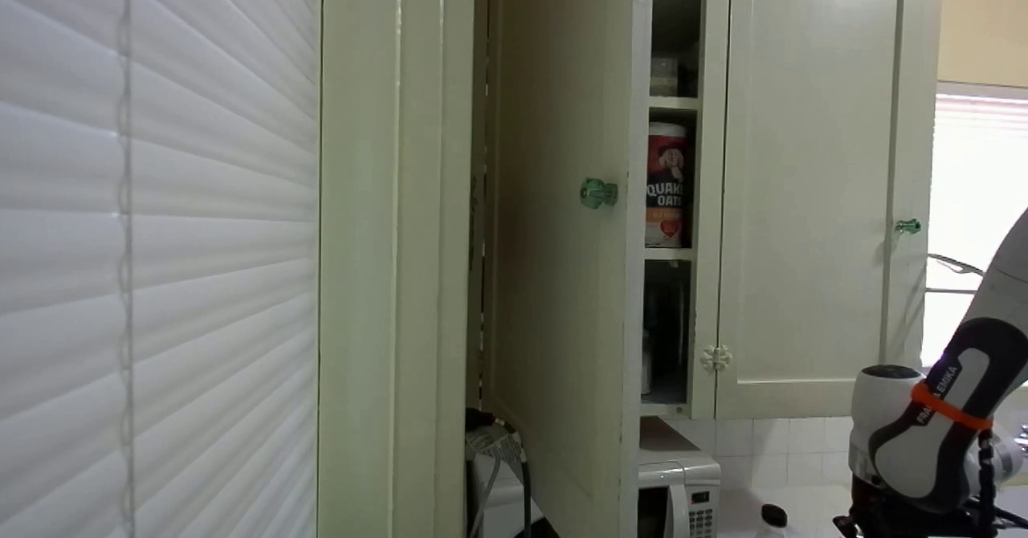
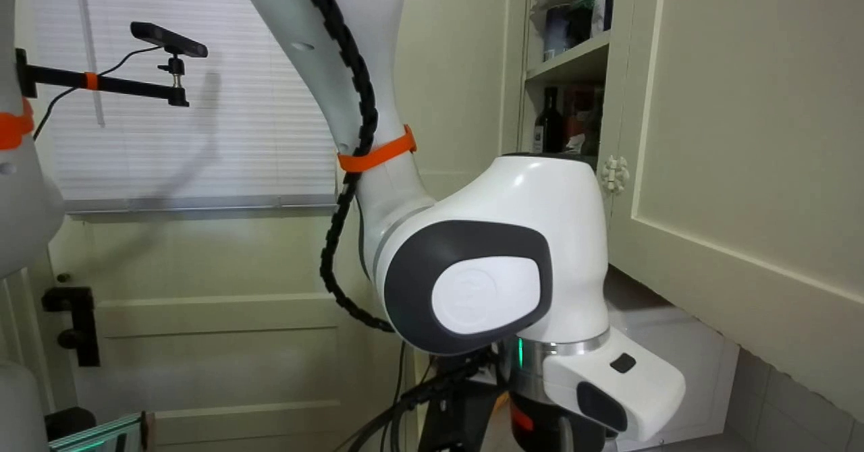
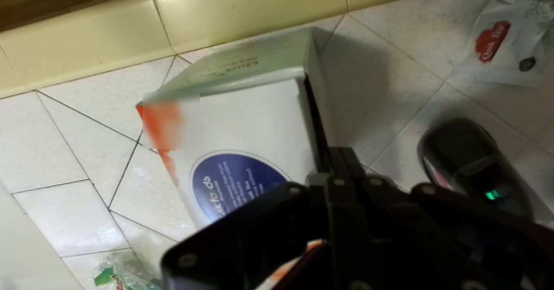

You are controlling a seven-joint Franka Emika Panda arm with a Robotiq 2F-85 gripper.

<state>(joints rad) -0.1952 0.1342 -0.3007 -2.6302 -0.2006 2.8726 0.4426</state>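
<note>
My gripper [image 3: 346,160] shows in the wrist view with its black fingers together. Its fingertips are at the right edge of a white box [image 3: 251,121], beside a dark slit along that edge. I cannot tell whether they touch it. The box has a blue oval label and an orange corner, and lies on a white tiled counter [image 3: 104,151]. A silver "Quik Tea" packet [image 3: 493,39] and a glossy black rounded object [image 3: 458,151] with a small green glow lie to the right. An orange-and-white piece [image 3: 290,268] shows partly behind the fingers. In both exterior views the fingertips are out of frame or hidden.
A cabinet door [image 1: 562,297] stands open, beside shelves with an oats canister [image 1: 666,193]. A microwave [image 1: 695,474] and black-capped bottle [image 1: 773,515] are below. A closed cabinet door [image 2: 749,135] is beside the arm. A clear plastic wrapper [image 3: 121,277] lies on the counter.
</note>
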